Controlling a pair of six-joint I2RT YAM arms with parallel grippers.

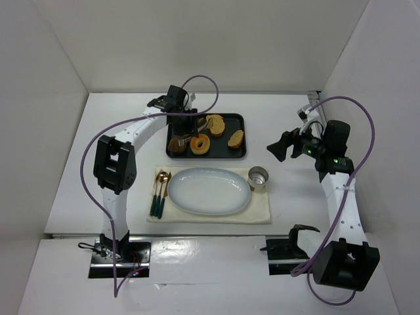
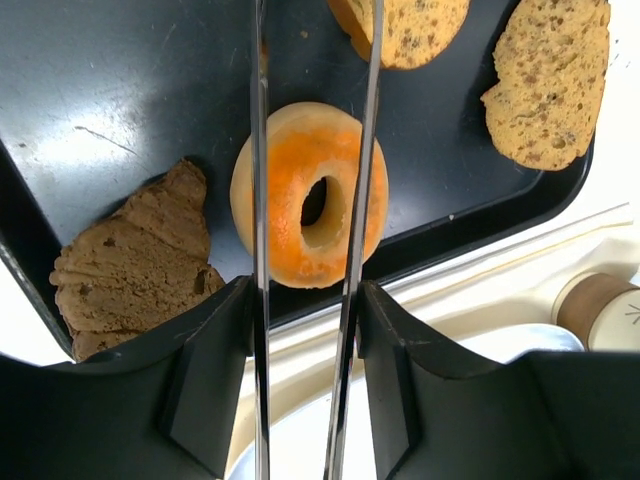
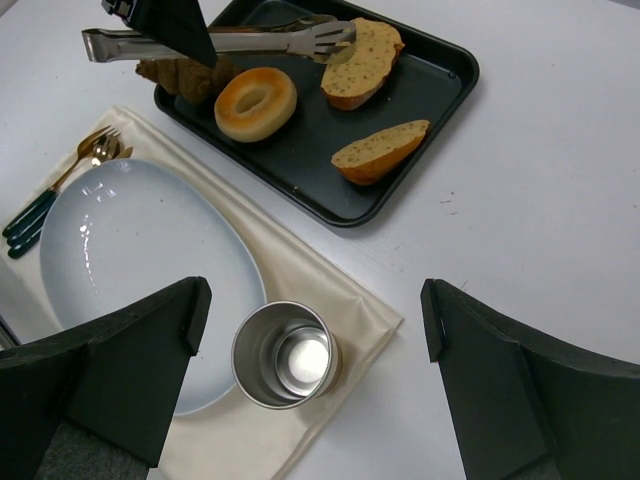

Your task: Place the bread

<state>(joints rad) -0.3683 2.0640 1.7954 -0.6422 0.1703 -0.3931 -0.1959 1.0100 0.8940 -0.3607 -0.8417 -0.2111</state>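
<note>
The bread [image 1: 215,125] [image 3: 365,58] is a flat golden slice lying at the back of the black tray [image 1: 237,120] [image 3: 432,88]; only its lower edge [image 2: 412,32] shows in the left wrist view. My left gripper [image 1: 186,122] [image 2: 305,300] is shut on metal tongs [image 2: 259,180] [image 3: 250,40]. The two tong arms pass over the orange doughnut [image 2: 310,195] [image 3: 256,103], and their tips reach the bread's near end. Whether they pinch it I cannot tell. My right gripper [image 1: 279,147] [image 3: 315,295] hangs open off to the right, high above the steel cup [image 3: 285,355].
The tray also holds a brown croissant [image 1: 177,142] [image 2: 135,260] and a smaller narrow bread piece [image 1: 235,138] [image 3: 380,152]. In front lies a cream cloth [image 1: 260,209] with an oval white plate [image 1: 180,180] [image 3: 120,240], cutlery [image 1: 159,193] and the cup [image 1: 258,177].
</note>
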